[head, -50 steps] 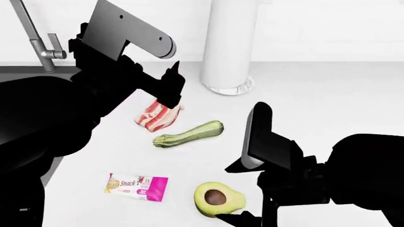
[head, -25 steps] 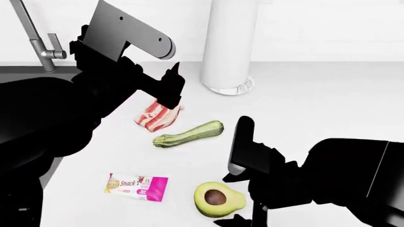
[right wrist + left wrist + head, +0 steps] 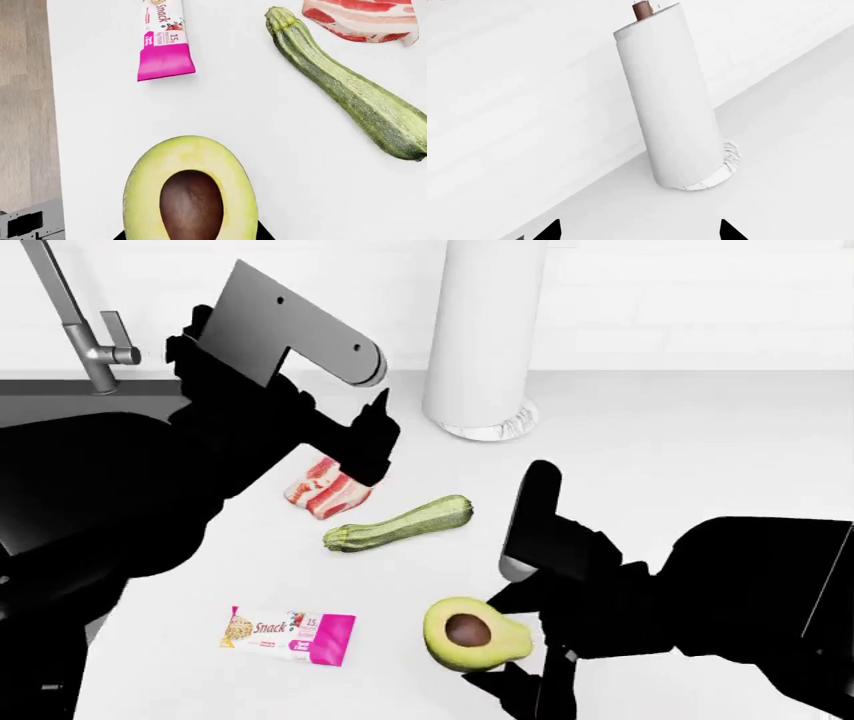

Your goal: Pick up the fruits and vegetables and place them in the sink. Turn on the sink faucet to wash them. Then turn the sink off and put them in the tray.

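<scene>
Avocado (image 3: 475,632) first: a halved fruit held cut side up above the smooth white counter (image 3: 667,460), its flesh yellow-green and matte, a glossy brown oval pit sunk in the middle. The right gripper (image 3: 514,672) sits right at its near end; in the right wrist view the black finger edges show on either side of the fruit's lower end, holding it.

Beyond the avocado lies the zucchini (image 3: 398,523), a slim tapered cylinder with pale green stripes and a knobbly stem end, flat on the counter and apart from the other items. Next to its far side is a wavy red-and-white bacon piece (image 3: 327,490). A flat pink snack bar wrapper (image 3: 290,634) lies to the left of the avocado.

The left gripper (image 3: 639,231) hangs above the bacon with its two black pointed fingertips spread wide, nothing between them. Ahead of it stands a tall white paper towel roll (image 3: 670,105) on a marbled round base.

At the far left, the brushed-steel faucet (image 3: 80,315) rises beside the dark grey sink (image 3: 67,387).
</scene>
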### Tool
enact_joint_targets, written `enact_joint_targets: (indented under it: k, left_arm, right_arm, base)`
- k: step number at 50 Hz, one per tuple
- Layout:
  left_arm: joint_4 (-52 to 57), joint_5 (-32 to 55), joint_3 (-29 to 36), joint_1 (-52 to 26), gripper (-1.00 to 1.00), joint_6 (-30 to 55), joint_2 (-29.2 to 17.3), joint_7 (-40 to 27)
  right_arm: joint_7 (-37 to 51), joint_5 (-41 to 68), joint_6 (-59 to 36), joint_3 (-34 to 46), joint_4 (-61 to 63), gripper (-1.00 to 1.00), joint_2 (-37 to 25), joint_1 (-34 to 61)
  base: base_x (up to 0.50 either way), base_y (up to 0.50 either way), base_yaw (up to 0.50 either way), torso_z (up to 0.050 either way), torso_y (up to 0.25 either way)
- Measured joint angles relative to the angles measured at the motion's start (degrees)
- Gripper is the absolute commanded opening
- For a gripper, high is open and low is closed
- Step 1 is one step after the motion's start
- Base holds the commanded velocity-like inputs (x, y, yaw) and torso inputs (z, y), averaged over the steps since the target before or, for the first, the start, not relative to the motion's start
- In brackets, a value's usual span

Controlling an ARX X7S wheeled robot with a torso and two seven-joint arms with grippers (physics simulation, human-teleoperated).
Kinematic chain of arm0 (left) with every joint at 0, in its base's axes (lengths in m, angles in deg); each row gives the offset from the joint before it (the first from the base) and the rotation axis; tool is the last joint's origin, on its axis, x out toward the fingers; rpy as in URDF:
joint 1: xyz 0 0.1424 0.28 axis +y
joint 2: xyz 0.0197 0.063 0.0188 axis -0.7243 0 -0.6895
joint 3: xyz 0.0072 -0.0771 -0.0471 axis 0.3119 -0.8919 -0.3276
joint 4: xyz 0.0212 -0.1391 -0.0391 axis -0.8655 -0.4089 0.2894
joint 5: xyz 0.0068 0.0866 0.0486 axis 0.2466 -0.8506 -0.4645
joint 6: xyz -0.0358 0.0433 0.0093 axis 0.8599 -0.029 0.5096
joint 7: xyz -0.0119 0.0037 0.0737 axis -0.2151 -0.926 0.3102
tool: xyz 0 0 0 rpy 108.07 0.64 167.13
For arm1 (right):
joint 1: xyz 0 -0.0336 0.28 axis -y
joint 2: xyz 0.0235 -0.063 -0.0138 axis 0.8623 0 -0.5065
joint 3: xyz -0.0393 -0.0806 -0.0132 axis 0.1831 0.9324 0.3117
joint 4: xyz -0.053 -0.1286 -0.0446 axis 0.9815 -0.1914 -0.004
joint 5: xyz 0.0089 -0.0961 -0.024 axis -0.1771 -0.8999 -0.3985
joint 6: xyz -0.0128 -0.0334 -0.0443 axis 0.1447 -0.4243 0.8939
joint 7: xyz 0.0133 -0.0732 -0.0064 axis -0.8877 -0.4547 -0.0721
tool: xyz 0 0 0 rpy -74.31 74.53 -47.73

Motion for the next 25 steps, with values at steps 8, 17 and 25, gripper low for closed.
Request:
enact_joint_targets:
  k: [8, 17, 25]
  left_arm:
    - [-2.19, -3.05, 7.95, -2.15, 1.0, -3.3, -0.83, 4.54]
    - [-8.78, -5.3, 17.74, -7.1, 1.0, -5.24, -0.09, 12.86]
    - [-15.56, -6.44, 24.1, -11.14, 1.0, -6.77, 1.02, 20.19]
  right_arm:
    - [2.97, 3.78, -1.87, -6.19, 1.15, -1.0, -3.41, 1.23]
    - [6.01, 8.75, -3.57, -12.69, 2.22, -1.0, -7.43, 2.45]
    - [7.81, 11.91, -3.92, -16.78, 2.52, -1.0, -10.72, 3.08]
  base:
    - [0.0, 0.0, 0.0, 0.0, 0.0]
    - [0.0, 0.0, 0.0, 0.0, 0.0]
    - [0.0, 0.0, 0.0, 0.0, 0.0]
